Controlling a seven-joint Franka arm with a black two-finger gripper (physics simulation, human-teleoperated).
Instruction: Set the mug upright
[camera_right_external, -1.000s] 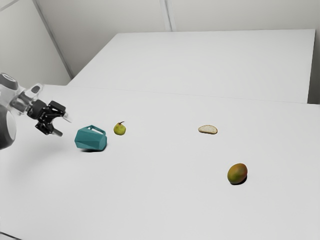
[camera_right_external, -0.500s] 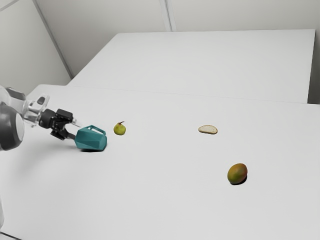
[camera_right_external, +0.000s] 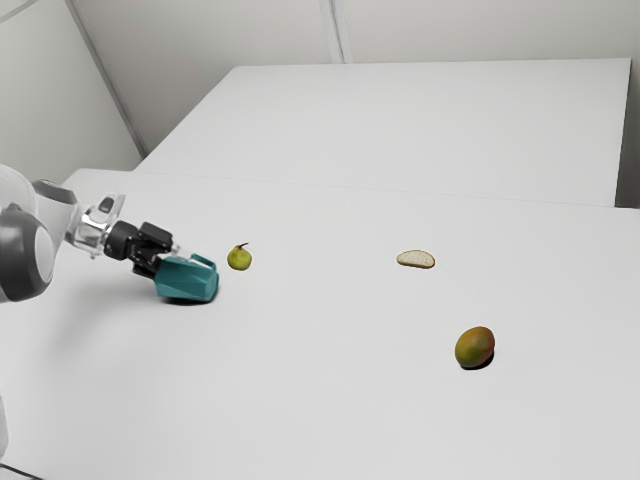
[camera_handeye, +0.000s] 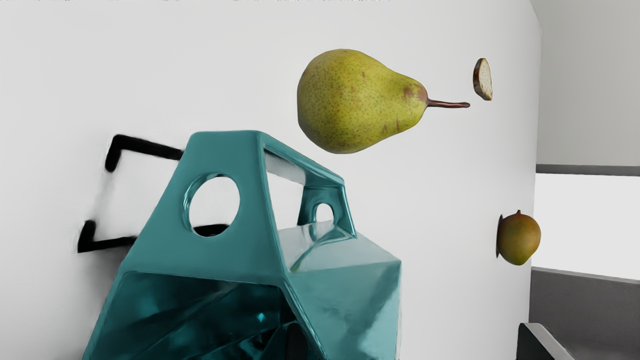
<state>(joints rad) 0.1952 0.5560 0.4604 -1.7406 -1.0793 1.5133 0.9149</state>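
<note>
Two fingers (camera_handeye: 534, 346) of the gripper (camera_right_external: 172, 262) stand apart, one inside the mug (camera_right_external: 188, 281), tipped on its side. Near it lies a pear (camera_right_external: 239, 259); bread (camera_right_external: 416, 259) and a mango (camera_right_external: 475, 347) sit farther off.

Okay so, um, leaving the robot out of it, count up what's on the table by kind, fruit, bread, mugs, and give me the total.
Fruit: 2, a pear and a mango
Bread: 1, a slice of bread
Mugs: 1, a teal mug, lying on its side
Total: 4
</note>
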